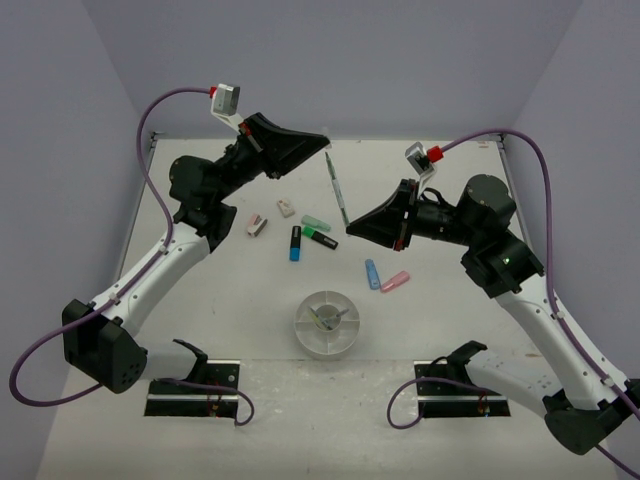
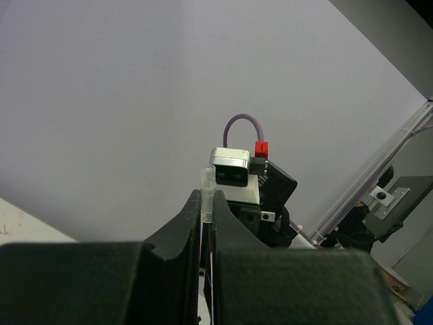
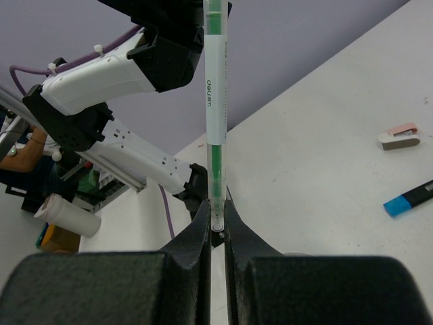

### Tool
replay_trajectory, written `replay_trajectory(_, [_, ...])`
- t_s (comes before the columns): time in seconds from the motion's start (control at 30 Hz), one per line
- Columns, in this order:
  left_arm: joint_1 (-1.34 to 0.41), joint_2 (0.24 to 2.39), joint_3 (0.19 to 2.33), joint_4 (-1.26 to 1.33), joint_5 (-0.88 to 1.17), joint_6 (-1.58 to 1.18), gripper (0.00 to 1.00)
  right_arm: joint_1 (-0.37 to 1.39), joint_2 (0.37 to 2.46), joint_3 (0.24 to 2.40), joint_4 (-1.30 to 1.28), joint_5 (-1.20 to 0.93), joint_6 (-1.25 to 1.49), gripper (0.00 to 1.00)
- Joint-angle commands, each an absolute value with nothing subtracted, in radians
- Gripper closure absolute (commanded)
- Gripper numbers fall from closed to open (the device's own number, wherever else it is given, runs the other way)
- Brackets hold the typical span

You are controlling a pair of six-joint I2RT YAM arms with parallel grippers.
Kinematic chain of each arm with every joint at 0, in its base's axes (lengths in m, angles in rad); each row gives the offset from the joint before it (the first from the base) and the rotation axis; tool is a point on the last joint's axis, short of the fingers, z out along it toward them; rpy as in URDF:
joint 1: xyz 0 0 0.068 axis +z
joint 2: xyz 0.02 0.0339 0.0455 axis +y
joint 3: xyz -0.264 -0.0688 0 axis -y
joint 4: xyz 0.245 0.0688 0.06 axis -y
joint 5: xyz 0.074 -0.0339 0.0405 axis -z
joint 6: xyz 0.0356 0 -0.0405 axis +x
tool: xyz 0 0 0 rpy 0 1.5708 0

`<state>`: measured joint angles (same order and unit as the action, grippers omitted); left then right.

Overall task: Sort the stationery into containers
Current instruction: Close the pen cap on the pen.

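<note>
Top external: both arms are reaching in over the far half of the table (image 1: pixel 235 320), and one thin pen (image 1: pixel 337 188) is spanning the gap between them, lifted off the surface. Left gripper (image 1: pixel 326 148) is pinching the pen's far end. Left wrist view is showing a clear tip poking up between the closed fingers. Right gripper (image 1: pixel 349 224) is clamping the near end. Right wrist view is showing the jaws closed tight on a clear end, with the white-and-green barrel rising straight up from them. Both grippers are thus gripping the same pen, one at each end.

Loose stationery is lying on the table around the pen:
- one pinkish-white eraser and one small pink-and-white stapler to the left;
- a green highlighter (image 1: pixel 316 223), a black-and-green highlighter (image 1: pixel 322 241) and a blue highlighter (image 1: pixel 295 245) close together near the middle;
- a light-blue highlighter (image 1: pixel 372 273) just beside a pink highlighter (image 1: pixel 395 281) to the right.

Round white dish (image 1: pixel 327 350) is sitting nearer the arm bases, apart from these. A few thin items are lying in it, but I cannot tell which compartments they are in.
</note>
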<state>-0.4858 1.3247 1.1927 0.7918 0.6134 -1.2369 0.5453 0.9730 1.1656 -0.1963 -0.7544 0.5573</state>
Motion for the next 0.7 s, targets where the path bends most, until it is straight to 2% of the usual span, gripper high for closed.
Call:
replay_trajectory(0.0, [-0.491, 1.319, 1.224, 0.812, 0.603, -1.218, 1.0, 0.551, 0.96, 1.17, -0.184, -0.766, 0.543, 1.0])
replay_trajectory(0.67, [-0.491, 1.308, 1.205, 0.807, 0.606, -1.216, 1.0, 0.551, 0.951, 1.177, -0.195, -0.724, 0.537, 1.0])
